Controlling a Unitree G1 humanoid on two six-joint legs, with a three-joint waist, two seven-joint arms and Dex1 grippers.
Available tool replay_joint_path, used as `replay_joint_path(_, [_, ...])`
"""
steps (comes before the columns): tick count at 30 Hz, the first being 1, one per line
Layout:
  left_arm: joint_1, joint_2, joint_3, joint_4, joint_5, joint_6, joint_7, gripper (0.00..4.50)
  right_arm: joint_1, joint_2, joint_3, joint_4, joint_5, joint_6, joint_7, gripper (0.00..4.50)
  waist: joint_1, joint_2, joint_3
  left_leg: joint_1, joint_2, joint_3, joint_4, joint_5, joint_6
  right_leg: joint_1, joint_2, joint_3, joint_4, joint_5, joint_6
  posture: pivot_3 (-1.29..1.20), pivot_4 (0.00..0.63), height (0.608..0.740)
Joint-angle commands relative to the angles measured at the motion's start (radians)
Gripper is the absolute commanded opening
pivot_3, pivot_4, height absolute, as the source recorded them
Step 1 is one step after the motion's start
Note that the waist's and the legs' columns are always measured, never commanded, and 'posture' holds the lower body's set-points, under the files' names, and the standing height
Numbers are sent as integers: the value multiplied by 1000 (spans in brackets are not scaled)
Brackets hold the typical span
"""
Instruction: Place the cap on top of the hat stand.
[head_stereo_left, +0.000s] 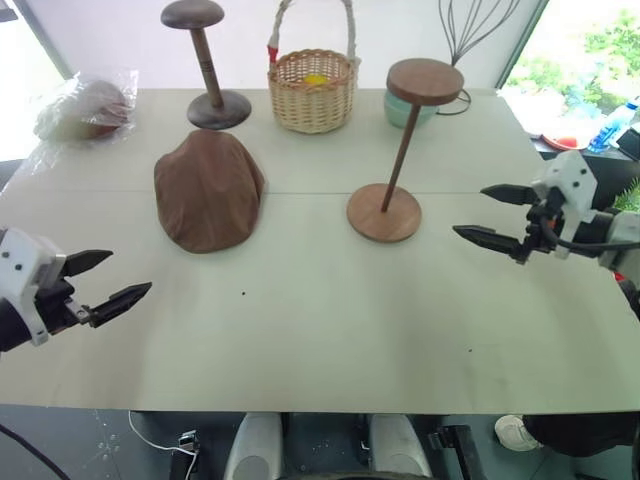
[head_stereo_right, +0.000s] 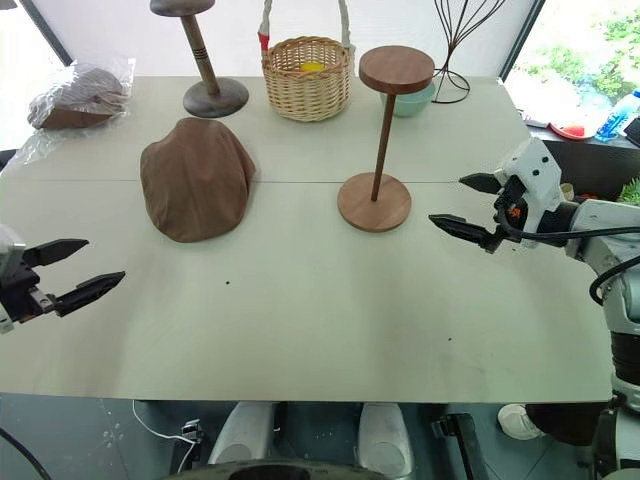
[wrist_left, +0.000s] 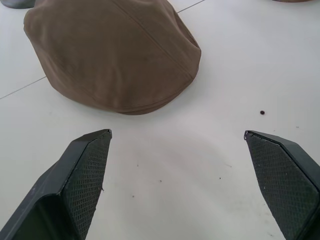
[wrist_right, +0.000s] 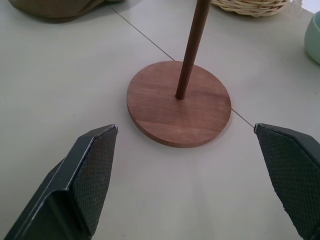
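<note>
The brown cap (head_stereo_left: 209, 187) lies flat on the white table, left of centre. The hat stand (head_stereo_left: 398, 150), with a thin stem, flat disc top and round base, stands upright to its right, a short gap between them. My left gripper (head_stereo_left: 108, 281) hovers open near the table's front left, pointing toward the cap (wrist_left: 112, 52), nothing between its fingers. At the right side my right gripper (head_stereo_left: 493, 214) is open and empty too, pointing at the stand's base (wrist_right: 178, 102).
A darker stand (head_stereo_left: 207, 70) with a thick stem and domed top stands at the back. A wicker basket (head_stereo_left: 313, 88) and a pale green bowl (head_stereo_left: 404, 109) sit behind the hat stand. A plastic-wrapped bundle (head_stereo_left: 85, 105) lies at the back left corner.
</note>
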Motion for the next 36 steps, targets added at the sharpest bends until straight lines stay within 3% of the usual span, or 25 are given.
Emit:
replay_joint_path(1, [4,18,34,-31,7,-26,-12,4457,-18,0,-13,-24,7,-8,-13,4500,0,0,0,0,0,0,0,0,0,0,0,0,0,0,0,0,150,728])
replay_joint_path(9, [-4,14,2,-44,24,-46,-9,4457,-37,-4,-13,-46,28,16,-21,4500,0,0,0,0,0,0,0,0,0,0,0,0,0,0,0,0,150,728])
replay_joint_path(13, [-44,25,-71,-68,55,-82,-4,4457,-86,-34,-5,-57,69,76,13,4500,1,0,0,0,0,0,0,0,0,1,0,0,0,0,0,0,150,728])
replay_joint_path(18, [-111,38,-227,-31,275,-272,69,4457,-135,-75,-37,-183,227,254,36,4500,1,1,0,0,0,0,0,0,0,1,0,0,0,0,0,0,150,728])
replay_joint_path(21, [-182,-8,-339,-3,424,-356,198,4457,-159,-83,-61,-280,359,364,27,4500,4,1,1,0,0,0,0,0,0,1,0,0,0,0,0,0,150,728])
replay_joint_path(29, [-238,-42,-532,68,726,-515,369,4457,-306,-47,-141,-347,745,604,-209,4500,2,1,1,0,0,1,0,0,0,1,0,0,1,1,0,0,150,728])
replay_joint_path(36, [-327,-91,-676,205,867,-609,441,4457,-283,-70,-141,-363,822,614,-321,4500,17,1,1,0,0,1,0,0,0,1,0,0,0,1,0,0,150,728])
